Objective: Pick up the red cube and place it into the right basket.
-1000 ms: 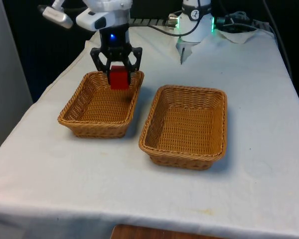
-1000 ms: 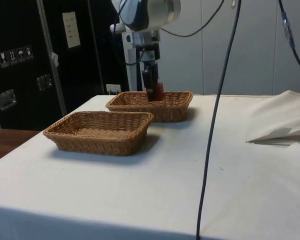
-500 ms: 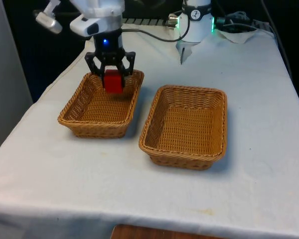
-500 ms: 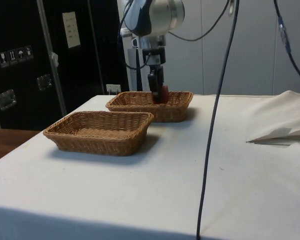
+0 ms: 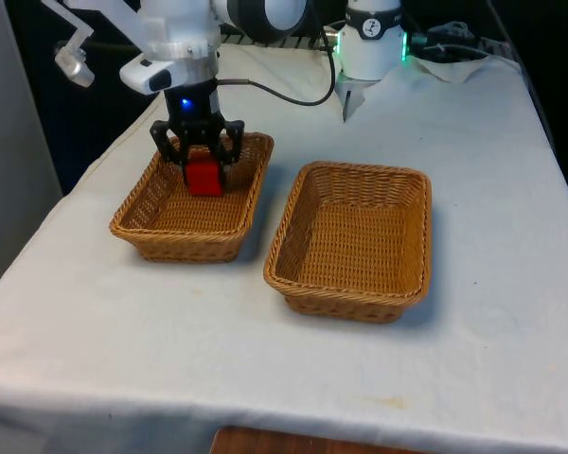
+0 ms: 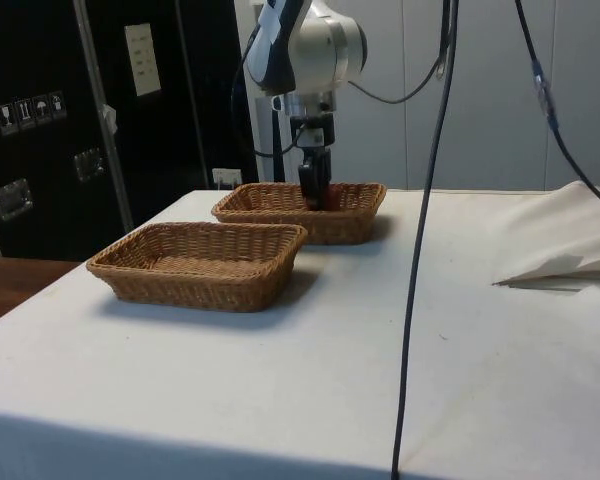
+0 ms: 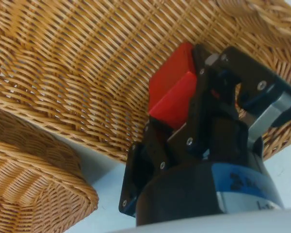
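Pinching the red cube [image 5: 204, 176] by two flat faces, my gripper [image 5: 202, 163] hangs inside the basket [image 5: 142, 214]; it seems light, rigid, unlikely to slip.

My front cam sits high at one end of the table [image 5: 511, 312], looking down its length w/ both baskets in shot: one basket [image 5: 191, 200] on the front view's left, the other basket [image 5: 352, 238] towards the front view's right. My side cam sits above table level, looking slightly down across the cloth to dark cabinets [image 6: 40, 120]; there the same two baskets line up in depth, one nearer, one further back. Wrist cam is v. close, looking along the gripper [image 7: 184, 97] at wicker weave. All three share the basket under the gripper.
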